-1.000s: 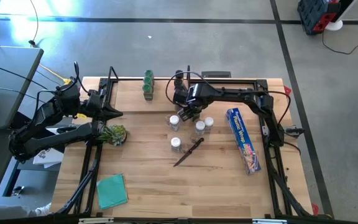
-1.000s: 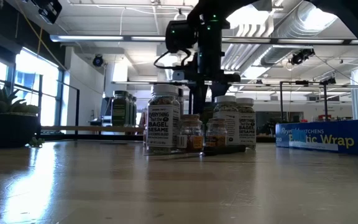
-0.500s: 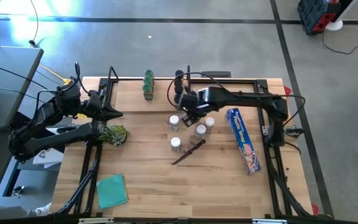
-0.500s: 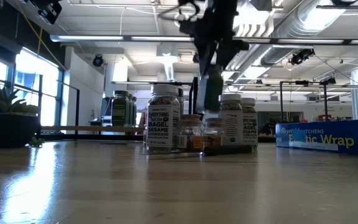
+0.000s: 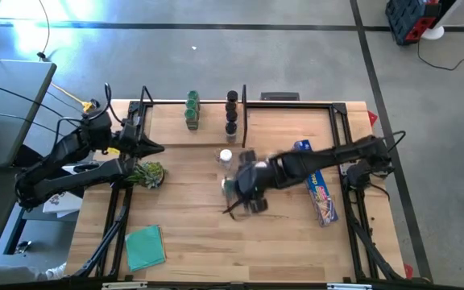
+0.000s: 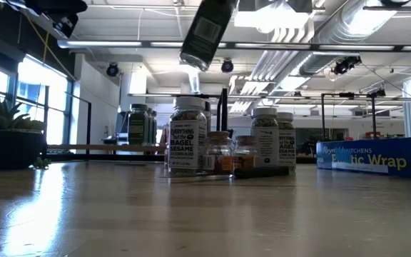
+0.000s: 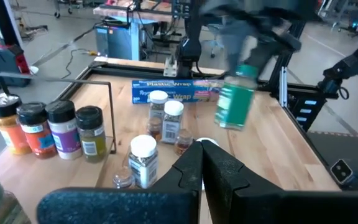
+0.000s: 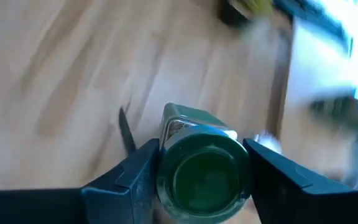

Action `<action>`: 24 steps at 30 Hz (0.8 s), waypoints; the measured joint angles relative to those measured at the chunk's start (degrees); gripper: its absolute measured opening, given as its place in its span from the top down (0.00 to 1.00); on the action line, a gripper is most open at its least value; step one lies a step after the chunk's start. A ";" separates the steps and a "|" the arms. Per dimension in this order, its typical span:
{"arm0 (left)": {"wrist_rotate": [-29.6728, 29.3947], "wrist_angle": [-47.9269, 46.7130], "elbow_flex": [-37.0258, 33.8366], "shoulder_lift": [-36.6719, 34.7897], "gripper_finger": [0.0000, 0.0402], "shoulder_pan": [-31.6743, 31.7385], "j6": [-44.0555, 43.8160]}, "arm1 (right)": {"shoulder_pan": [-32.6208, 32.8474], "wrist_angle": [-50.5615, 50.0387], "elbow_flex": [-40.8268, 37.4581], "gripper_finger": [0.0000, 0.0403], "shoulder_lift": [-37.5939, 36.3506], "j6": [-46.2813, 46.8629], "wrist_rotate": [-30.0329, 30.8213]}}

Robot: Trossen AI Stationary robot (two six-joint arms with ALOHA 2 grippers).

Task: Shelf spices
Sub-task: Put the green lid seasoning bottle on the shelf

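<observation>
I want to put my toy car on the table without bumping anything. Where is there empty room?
The widest bare wood lies along the front edge, between the teal cloth and the blue wrap box. More lies on the shelf, right of the black-capped jars. The middle is crowded: spice jars, a knife and the right pincer holding a green-capped jar.

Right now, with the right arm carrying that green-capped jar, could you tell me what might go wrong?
The green-capped jar hangs tilted above the table, pinched only at its sides by the right gripper, so it could slip out. It is passing above the standing jars and the knife, so a low swing might topple them.
</observation>
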 joint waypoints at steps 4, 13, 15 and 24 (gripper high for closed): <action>1.40 2.82 -1.39 0.76 0.93 -0.04 -2.80 | 3.00 2.63 0.00 0.52 0.89 -8.83 3.55; 9.97 5.60 -1.51 1.60 0.73 -3.80 -4.83 | 5.50 15.70 -0.01 0.52 2.55 -18.86 3.47; 10.83 6.42 -2.47 1.88 0.69 -5.59 -4.83 | 6.08 18.55 0.00 0.52 2.95 -24.01 2.94; 15.07 13.53 -6.46 6.46 0.52 -13.51 -6.77 | 5.93 26.04 0.00 0.52 6.51 -40.31 1.18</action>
